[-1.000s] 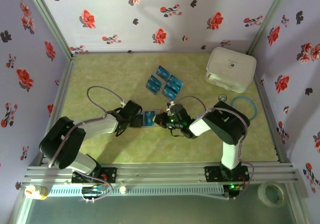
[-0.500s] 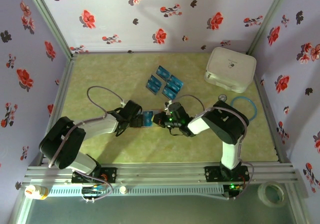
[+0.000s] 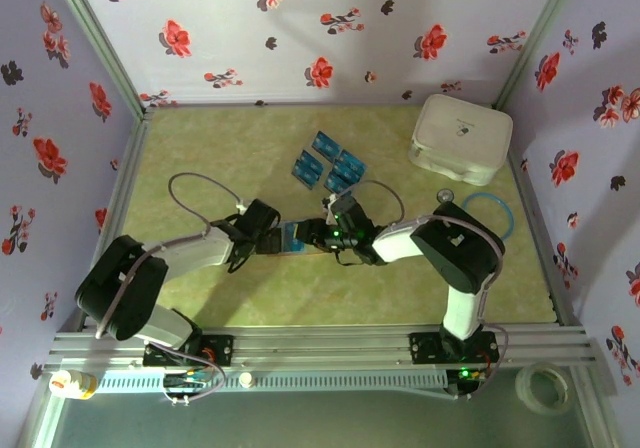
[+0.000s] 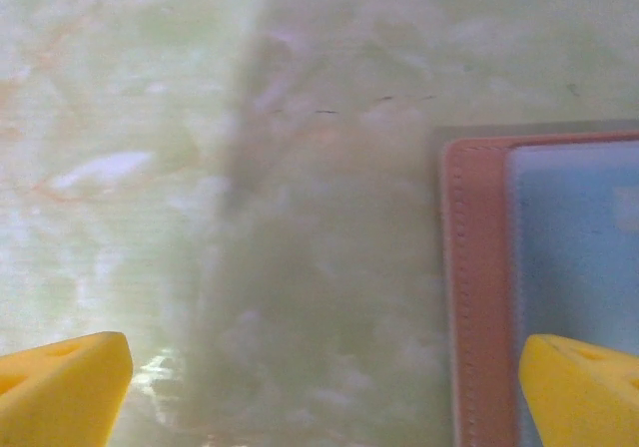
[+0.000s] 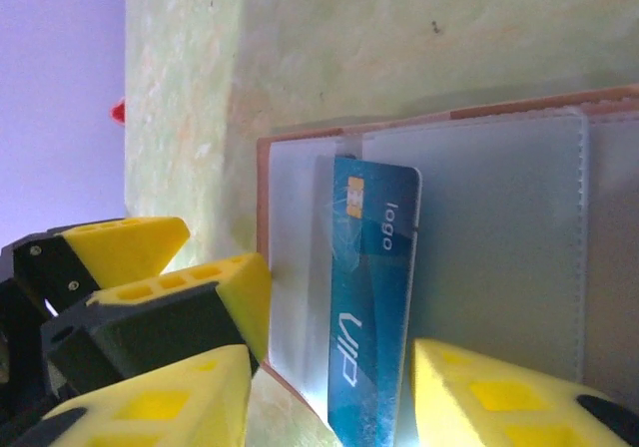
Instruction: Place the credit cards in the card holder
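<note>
Bare green marbled tabletop (image 4: 250,218) free between left gripper (image 4: 324,392) fingers, flat brown leather card holder (image 4: 479,297) at one fingertip, right gripper (image 5: 329,397) crowding opposite.

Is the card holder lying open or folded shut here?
Open: the card holder lies spread flat, its clear inner pockets facing up, with a blue card at them.

The top view is evenly and brightly lit, with soft shadows cast on the counter (image 3: 200,148). The left wrist view is washed out and blurred throughout. In the right wrist view, white glare is thrown across the lower end of the credit card (image 5: 371,287).
</note>
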